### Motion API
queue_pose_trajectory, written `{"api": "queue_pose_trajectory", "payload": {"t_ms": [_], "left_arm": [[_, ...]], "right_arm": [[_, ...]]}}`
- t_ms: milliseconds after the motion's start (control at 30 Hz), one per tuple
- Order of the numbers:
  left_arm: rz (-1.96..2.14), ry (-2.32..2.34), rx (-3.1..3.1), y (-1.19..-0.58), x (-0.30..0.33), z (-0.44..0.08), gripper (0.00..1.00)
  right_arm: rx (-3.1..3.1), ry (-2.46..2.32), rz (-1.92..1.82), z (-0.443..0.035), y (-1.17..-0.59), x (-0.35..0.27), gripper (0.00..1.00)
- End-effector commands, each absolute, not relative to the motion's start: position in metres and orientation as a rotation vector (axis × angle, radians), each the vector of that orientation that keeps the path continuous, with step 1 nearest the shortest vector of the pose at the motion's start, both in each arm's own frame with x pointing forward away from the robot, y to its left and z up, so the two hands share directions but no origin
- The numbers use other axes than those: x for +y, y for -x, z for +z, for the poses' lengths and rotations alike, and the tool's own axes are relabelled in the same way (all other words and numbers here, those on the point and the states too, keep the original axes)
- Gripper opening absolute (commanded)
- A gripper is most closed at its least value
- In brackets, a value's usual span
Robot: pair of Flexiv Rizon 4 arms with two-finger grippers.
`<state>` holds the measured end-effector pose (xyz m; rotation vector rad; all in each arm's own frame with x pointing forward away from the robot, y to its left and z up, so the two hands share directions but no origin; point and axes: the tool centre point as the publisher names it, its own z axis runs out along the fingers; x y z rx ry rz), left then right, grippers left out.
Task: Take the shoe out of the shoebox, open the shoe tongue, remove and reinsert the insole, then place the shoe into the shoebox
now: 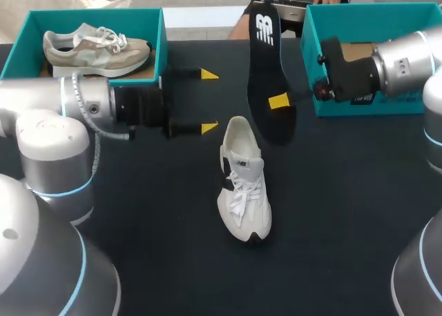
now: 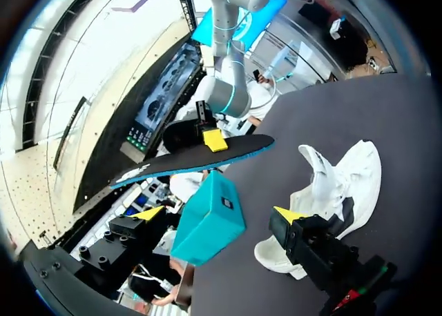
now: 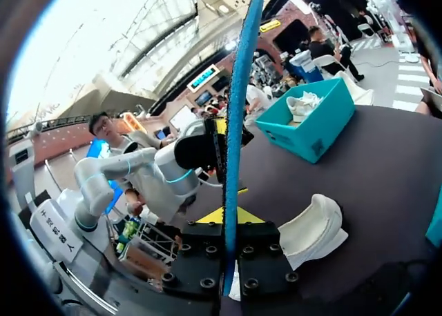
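So the right claw [image 1: 279, 102] is pinched shut on the black insole [image 1: 266, 67], holding it in the air at about 1 o'clock from the white sneaker [image 1: 243, 185] mid-table. The left claw [image 1: 209, 101] gapes wide and empty at the sneaker's 11 o'clock. The insole looks thin, light and floppy, so I'd feed it in toe-first. I'd steady the soft sneaker by its heel collar.
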<state>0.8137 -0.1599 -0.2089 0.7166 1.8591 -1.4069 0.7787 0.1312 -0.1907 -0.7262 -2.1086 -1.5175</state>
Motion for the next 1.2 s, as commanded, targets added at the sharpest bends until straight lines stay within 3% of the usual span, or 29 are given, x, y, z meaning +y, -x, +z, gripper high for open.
{"api": "queue_pose_trajectory", "payload": {"t_ms": [33, 533, 1200], "left_arm": [[-1.42, -0.635, 2.207, -0.804, -0.145, -0.222, 1.0], [-1.42, -0.635, 2.207, -0.804, -0.145, -0.222, 1.0], [-1.313, -0.496, 2.431, -0.793, -0.132, -0.328, 1.0]], "right_arm": [[-2.245, 0.509, -1.645, -0.193, -0.787, 0.141, 0.0], [-2.234, 0.516, -1.632, -0.195, -0.788, 0.141, 0.0], [-2.238, 0.199, -1.698, -0.245, -0.858, 0.17, 0.0]]}}
